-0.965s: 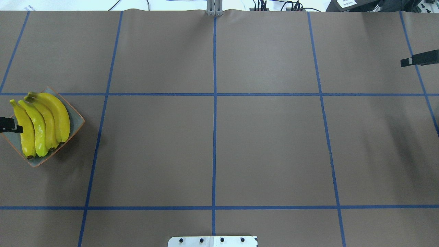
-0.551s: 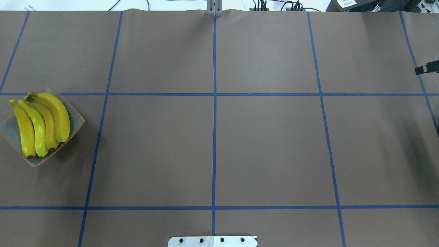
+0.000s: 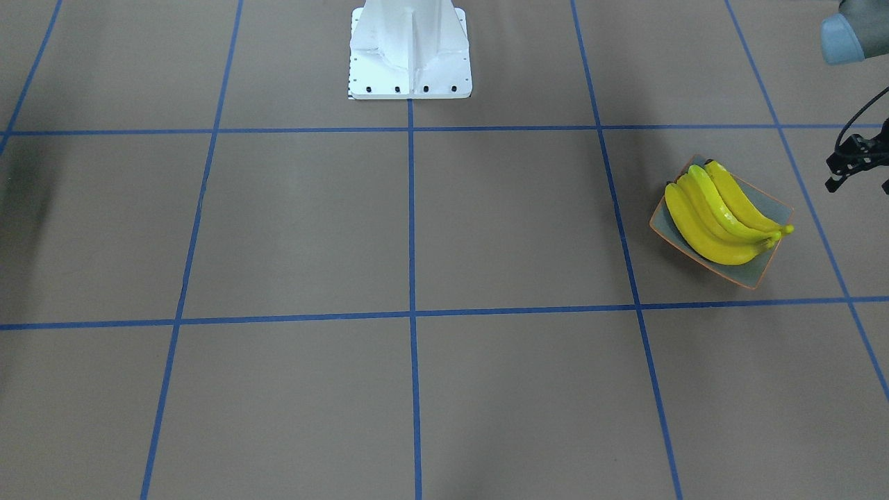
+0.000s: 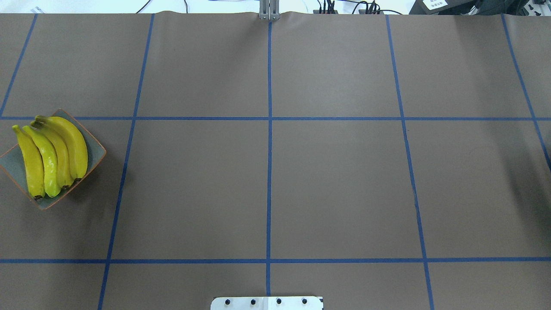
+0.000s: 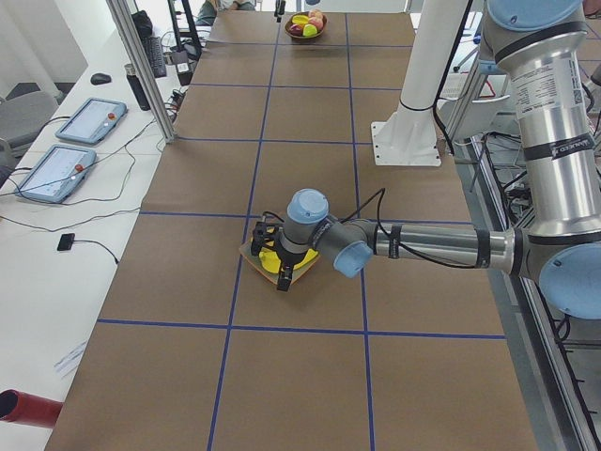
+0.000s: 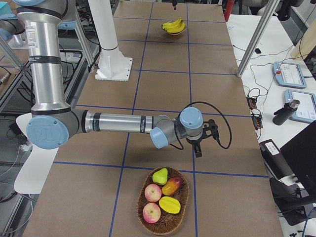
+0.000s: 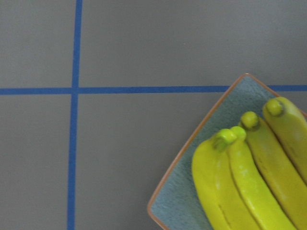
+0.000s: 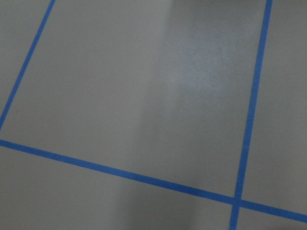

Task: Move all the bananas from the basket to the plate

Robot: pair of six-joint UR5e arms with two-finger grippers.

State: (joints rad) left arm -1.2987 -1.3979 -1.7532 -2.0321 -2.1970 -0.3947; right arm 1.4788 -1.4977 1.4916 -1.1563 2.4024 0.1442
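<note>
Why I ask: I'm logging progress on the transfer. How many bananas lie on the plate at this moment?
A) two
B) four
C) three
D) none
B: the overhead view shows four bananas lying side by side on the plate.

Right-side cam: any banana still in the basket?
No: the basket holds only rounded fruit, none long and curved; the bananas lie on the far plate.
</note>
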